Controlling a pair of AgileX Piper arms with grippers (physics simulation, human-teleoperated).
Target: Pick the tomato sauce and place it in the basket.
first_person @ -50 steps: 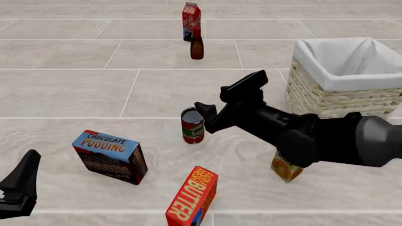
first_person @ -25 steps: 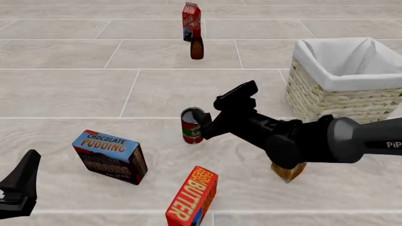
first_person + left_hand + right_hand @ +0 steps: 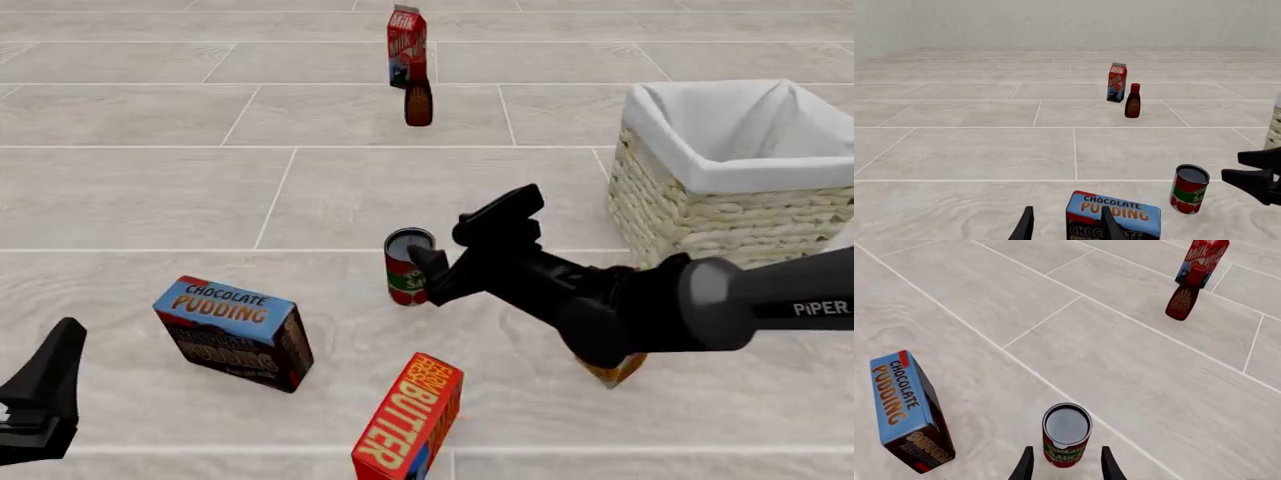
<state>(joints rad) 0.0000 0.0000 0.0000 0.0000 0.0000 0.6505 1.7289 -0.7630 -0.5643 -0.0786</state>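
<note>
The tomato sauce (image 3: 407, 268) is a small can with a dark lid and a red and green label, standing upright mid-table; it also shows in the left wrist view (image 3: 1188, 190). My right gripper (image 3: 443, 240) is open and right beside the can. In the right wrist view its fingertips flank the near side of the tomato sauce (image 3: 1066, 432), and I cannot tell whether they touch it. The basket (image 3: 721, 205), pale wicker with white lining, stands at the right. My left gripper (image 3: 40, 400) hangs open at the near left, holding nothing.
A chocolate pudding box (image 3: 234, 330) stands left of the can, and a butter box (image 3: 407, 420) near the front edge. An orange box (image 3: 611, 368) is partly hidden under my right arm. A milk carton (image 3: 406, 45) and a brown bottle (image 3: 418, 103) stand far back.
My right gripper has moved left and lower, closing in on the can until its fingers reach its sides. The left arm and the can have not moved.
</note>
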